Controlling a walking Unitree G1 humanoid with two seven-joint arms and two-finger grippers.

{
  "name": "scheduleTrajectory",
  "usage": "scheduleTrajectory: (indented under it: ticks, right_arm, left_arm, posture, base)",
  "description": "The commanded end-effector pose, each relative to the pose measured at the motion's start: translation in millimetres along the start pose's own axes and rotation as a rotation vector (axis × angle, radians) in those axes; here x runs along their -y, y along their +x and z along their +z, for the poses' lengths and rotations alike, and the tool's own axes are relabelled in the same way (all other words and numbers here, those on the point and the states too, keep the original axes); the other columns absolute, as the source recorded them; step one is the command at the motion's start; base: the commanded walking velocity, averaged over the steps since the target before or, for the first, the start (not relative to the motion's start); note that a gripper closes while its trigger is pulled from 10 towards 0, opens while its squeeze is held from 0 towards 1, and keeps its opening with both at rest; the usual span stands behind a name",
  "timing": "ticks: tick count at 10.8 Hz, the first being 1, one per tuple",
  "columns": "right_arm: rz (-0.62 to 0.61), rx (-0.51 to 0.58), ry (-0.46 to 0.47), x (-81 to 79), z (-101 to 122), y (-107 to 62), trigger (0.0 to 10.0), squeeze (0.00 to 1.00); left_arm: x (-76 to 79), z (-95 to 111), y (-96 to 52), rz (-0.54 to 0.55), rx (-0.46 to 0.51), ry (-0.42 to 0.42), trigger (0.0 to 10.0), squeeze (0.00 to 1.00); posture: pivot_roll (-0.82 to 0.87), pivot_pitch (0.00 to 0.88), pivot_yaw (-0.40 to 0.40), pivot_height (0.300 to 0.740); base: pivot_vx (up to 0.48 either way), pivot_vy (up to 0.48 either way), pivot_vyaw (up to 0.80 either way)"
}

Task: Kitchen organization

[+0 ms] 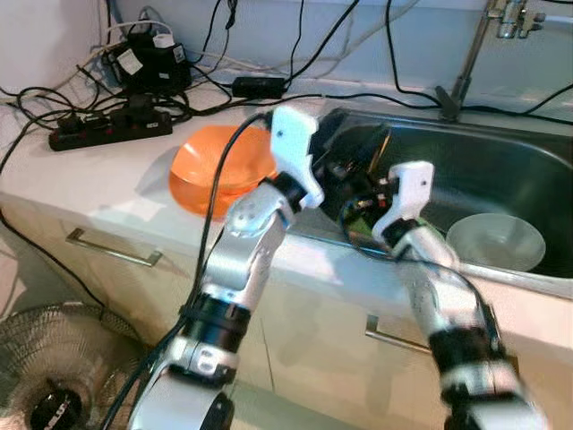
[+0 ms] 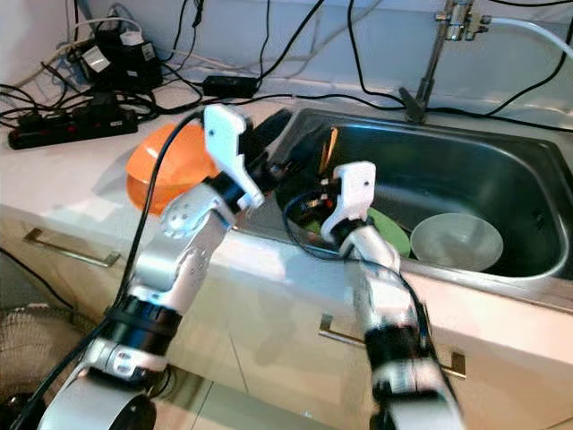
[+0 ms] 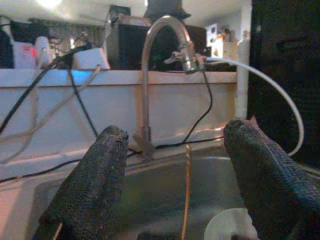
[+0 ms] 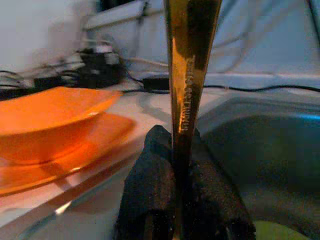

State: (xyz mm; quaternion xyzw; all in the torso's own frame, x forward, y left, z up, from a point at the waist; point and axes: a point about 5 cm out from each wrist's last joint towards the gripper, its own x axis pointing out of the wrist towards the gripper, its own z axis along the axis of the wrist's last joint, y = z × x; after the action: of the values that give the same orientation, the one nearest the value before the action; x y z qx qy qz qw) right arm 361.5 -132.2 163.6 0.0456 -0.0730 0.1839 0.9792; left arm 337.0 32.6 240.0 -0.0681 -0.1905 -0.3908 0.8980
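Observation:
My right gripper (image 4: pixel 181 165) is shut on the lower part of a golden metal utensil handle (image 4: pixel 189 75), which stands upright over the left part of the steel sink (image 1: pixel 501 161). My left gripper (image 3: pixel 175 130) hangs open over the sink's left rim, just left of the right gripper, and the handle (image 3: pixel 187 185) rises between its fingers (image 3: pixel 95 185) without touching them. An orange bowl (image 1: pixel 224 161) sits on an orange plate on the counter left of the sink. In the basin lie a clear bowl (image 1: pixel 495 242) and a green plate (image 2: pixel 392 235).
A faucet (image 2: pixel 428 63) stands behind the sink. A black power strip (image 1: pixel 107 130), adapters and several cables crowd the back left of the counter. Below are cabinet fronts with metal handles (image 1: pixel 112 251), and a fan (image 1: pixel 54 367) stands on the floor at the left.

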Motion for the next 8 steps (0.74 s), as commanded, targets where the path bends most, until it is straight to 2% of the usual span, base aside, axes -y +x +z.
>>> scheduleTrajectory:
  ticks: [1,3,4,5,6,7,8]
  right_arm:
    - [-0.047,0.018,-0.024,7.6,6,4.1,0.0,0.00]
    - [-0.236,-0.036,-0.079,37.6,11,13.7,10.0,0.00]
    - [-0.294,-0.075,-0.094,47.7,10,14.7,10.0,0.00]
    - [-0.349,-0.154,-0.131,57.3,4,14.6,10.0,0.00]
    - [-0.360,-0.195,-0.151,59.0,-1,14.0,10.0,0.00]
    - [-0.363,-0.298,-0.179,57.8,-16,11.1,10.0,0.00]
    - [-0.360,-0.352,-0.184,55.4,-26,8.0,10.0,0.00]
  left_arm:
    - [-3.3,4,-3.8,0.012,0.012,-0.005,10.0,0.00]
    - [-10.0,2,-16.8,0.056,-0.005,-0.017,10.0,0.00]
    - [-13.1,-4,-25.7,0.083,-0.046,-0.009,10.0,0.00]
    - [-19.4,-20,-46.7,0.145,-0.138,0.003,10.0,0.00]
    - [-22.5,-27,-55.1,0.179,-0.212,0.035,10.0,0.00]
    - [-21.5,-43,-72.0,0.190,-0.311,0.058,10.0,0.00]
    - [-17.3,-49,-78.3,0.176,-0.346,0.060,10.0,0.00]
  posture:
    - [0.17,0.007,0.054,0.740]
    - [0.17,0.000,0.051,0.740]
    - [0.17,0.000,0.049,0.740]
    - [0.19,0.000,0.044,0.740]
    - [0.19,0.000,0.042,0.740]
    - [0.20,0.000,0.036,0.740]
    - [0.21,0.000,0.031,0.740]
  base:
    - [0.000,0.000,0.00]
    - [0.000,0.000,0.00]
    - [0.000,0.000,0.00]
    - [0.000,0.000,0.00]
    - [0.000,0.000,0.00]
    - [0.000,0.000,0.00]
    - [0.000,0.000,0.00]
